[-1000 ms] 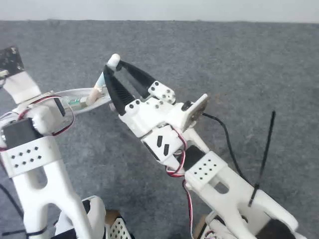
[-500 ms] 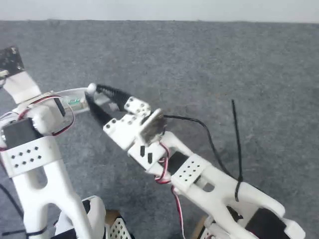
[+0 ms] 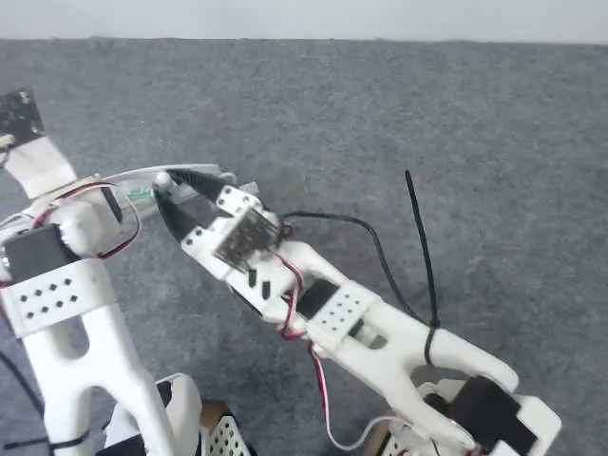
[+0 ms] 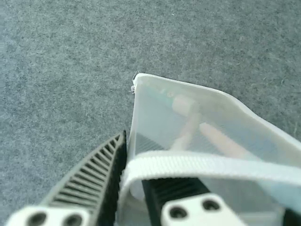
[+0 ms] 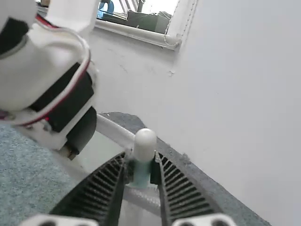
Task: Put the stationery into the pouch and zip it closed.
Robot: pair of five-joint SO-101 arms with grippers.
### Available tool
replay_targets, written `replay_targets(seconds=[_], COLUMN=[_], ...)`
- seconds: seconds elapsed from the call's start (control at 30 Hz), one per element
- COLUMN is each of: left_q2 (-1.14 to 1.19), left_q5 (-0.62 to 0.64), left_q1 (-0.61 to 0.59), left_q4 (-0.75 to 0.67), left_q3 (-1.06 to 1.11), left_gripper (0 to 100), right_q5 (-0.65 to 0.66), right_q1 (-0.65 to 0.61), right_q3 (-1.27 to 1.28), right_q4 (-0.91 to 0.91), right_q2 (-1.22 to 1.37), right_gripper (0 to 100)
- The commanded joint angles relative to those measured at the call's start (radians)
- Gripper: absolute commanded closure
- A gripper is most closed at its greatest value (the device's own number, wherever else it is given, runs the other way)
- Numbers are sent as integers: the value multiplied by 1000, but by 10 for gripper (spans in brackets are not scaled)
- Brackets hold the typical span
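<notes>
Holds mesh pouch by its edge in clenched left jaws, at left side of grey carpet; shows pens inside. Grips white-capped marker in clenched right jaws, at pouch rim, cap protruding beyond jaw tips.

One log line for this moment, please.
left gripper: shut on pouch | right gripper: shut on white-capped pen, at pouch rim | pouch: pens inside
</notes>
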Motion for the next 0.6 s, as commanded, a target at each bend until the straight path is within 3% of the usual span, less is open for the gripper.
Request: replay_targets(seconds=[0.0,0.13,0.23,0.57], left_q2=[5,5,5,5], left_q5=[-6,-6,-6,-8], left_q1=[9,9,9,9], left_q4=[-32,-32,-32,-32], left_q3=[-5,-5,-5,-5], left_gripper=[989,989,989,989], right_q5=[20,12,-100,-195], right_q1=[28,24,25,8], right_q3=[-64,-69,-69,-63], right_q4=[96,180,272,584], right_q2=[81,44,-27,-386], right_gripper=[991,916,824,831])
